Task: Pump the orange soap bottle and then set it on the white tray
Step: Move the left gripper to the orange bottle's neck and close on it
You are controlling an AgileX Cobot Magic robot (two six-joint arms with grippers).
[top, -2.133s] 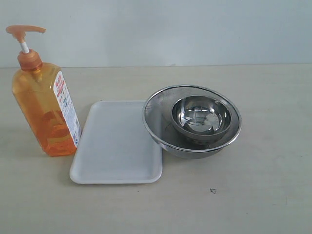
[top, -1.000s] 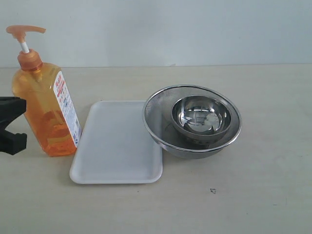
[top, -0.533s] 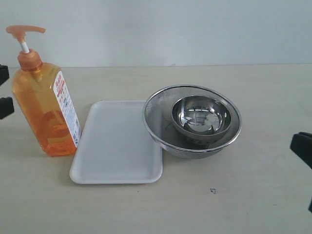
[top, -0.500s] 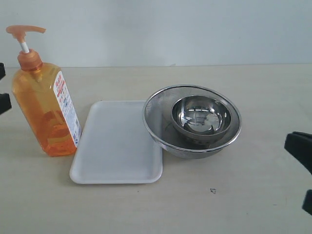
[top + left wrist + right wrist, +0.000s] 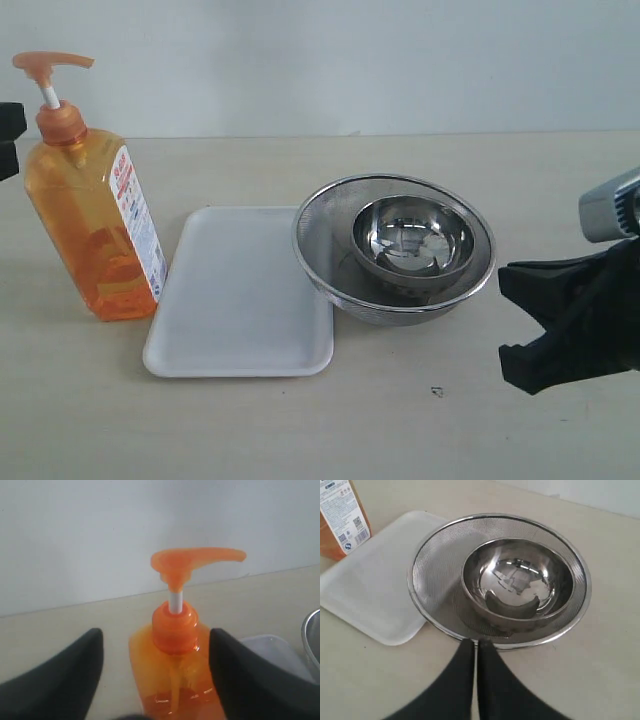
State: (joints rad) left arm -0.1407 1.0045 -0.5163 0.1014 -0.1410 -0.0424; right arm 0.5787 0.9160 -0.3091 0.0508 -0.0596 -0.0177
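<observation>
Right tool: new in the lower right of the exterior view, where half a second ago only a sliver showed at the right edge. Its fingers are pressed together and hold nothing. It hangs low over the bare worktop, just right of the bowls and clear of them.

White tray: lower centre, flat and empty, not moved in the last two seconds.

Mesh steel bowl: sits right of centre with the smaller steel bowl nested inside. Its rim overlaps the tray's right edge. No change here either.

Orange soap bottle: upright at the left of the frame, standing on the worktop against the tray's left edge, not on the tray. Pump head is up, with the white stem showing. I judge it not yet pressed.

Left tool: a second ago it sat at the left edge, level with the bottle's body. Now it shows at the upper left, level with the collar. In its own wrist view the two fingers are spread wide, one on each side of the neck, and they do not touch it.

Reading: both arms have only just come in, so the task is at its very start. The left tool looks set to steady the neck or to press. The pump comes first, then the short move right onto the tray.
</observation>
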